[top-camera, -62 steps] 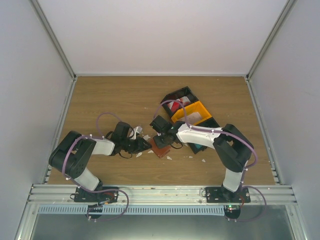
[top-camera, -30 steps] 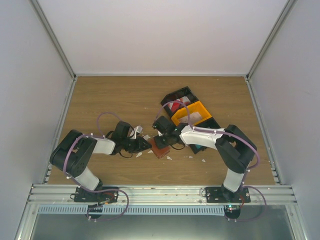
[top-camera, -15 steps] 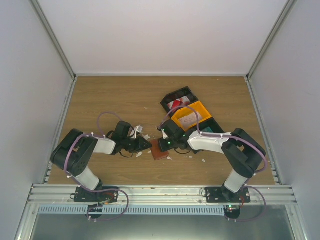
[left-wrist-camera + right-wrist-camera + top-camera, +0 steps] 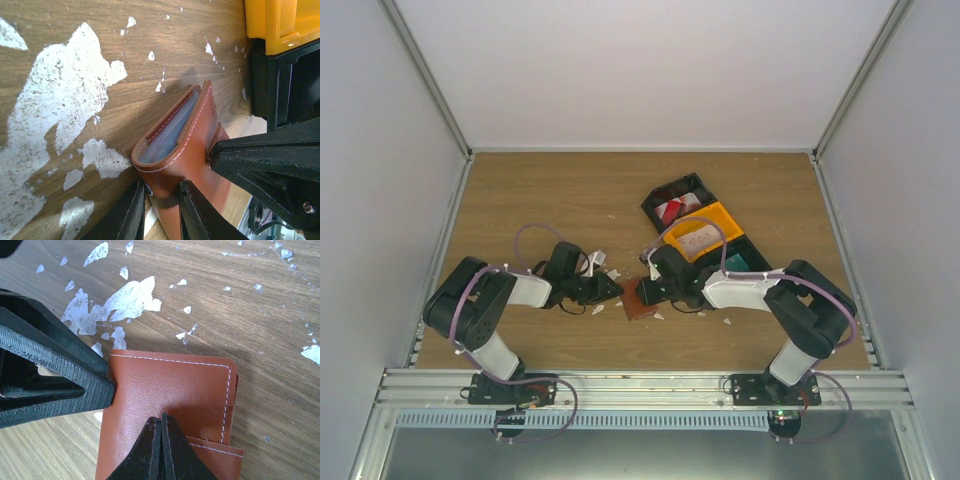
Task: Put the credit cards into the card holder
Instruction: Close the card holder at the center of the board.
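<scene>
The card holder (image 4: 638,300), a folded reddish-brown leather wallet, lies on the wood between both arms. My left gripper (image 4: 612,289) is shut on its left edge, toward the far end, and in the left wrist view its jaws (image 4: 162,187) clamp the leather beside a snap. My right gripper (image 4: 161,417) is shut on the lip of the card holder's (image 4: 170,380) outer pocket. Pale blue-grey pockets show in the card holder's (image 4: 185,150) slightly gaping edge. Three things lie in the bins: red-and-white (image 4: 672,210), pale (image 4: 698,238) and teal (image 4: 735,263).
A black bin (image 4: 665,192), an orange bin (image 4: 722,213) and another black bin stand in a diagonal row behind the right arm. The orange bin (image 4: 280,25) fills the left wrist view's top right corner. Small white scraps (image 4: 598,262) litter the wood around the wallet.
The right arm has swung down and toward the near edge, uncovering the bins, and its shut tips now hold the lip of the wallet's outer pocket. The left arm has stayed in place.
</scene>
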`<state>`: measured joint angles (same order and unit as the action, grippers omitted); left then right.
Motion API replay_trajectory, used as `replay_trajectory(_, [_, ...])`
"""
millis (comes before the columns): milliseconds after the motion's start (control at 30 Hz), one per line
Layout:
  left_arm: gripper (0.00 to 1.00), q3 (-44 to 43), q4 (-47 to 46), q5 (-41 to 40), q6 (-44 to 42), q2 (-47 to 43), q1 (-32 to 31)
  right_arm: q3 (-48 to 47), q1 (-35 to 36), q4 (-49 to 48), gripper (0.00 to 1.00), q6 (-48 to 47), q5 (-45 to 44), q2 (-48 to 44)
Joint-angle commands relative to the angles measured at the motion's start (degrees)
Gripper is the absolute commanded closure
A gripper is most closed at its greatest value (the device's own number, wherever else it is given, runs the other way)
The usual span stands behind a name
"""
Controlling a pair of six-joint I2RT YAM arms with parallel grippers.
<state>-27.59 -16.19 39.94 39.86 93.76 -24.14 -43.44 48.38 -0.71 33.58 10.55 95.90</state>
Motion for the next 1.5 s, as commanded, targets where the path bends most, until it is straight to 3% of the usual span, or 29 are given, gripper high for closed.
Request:
replay_trajectory(0, [0.77, 0.76, 3.62, -7.66, -1.64, 4.11, -0.48, 7.03, 0.94, 9.7, 1.0, 2.32, 3.28, 4.37])
replay_trajectory(600, [0.77, 0.26, 3.07, -6.65, -1.61, 5.18, -0.48, 14.55, 0.42, -1.94, 1.0, 1.59, 4.84, -0.87])
replay_trajectory(1033, [0.73, 0.49, 2.32, -3.9, -0.42, 2.5, -0.58, 19.11, 2.57, -9.03, 0.99, 1.43, -2.54, -0.24])
replay_trajectory(1467, [0.79, -0.09, 2.64, -4.87, 0.4, 4.15, -1.67, 19.84, 8.12, -10.77, 1.0, 3.09, -8.0, 2.18])
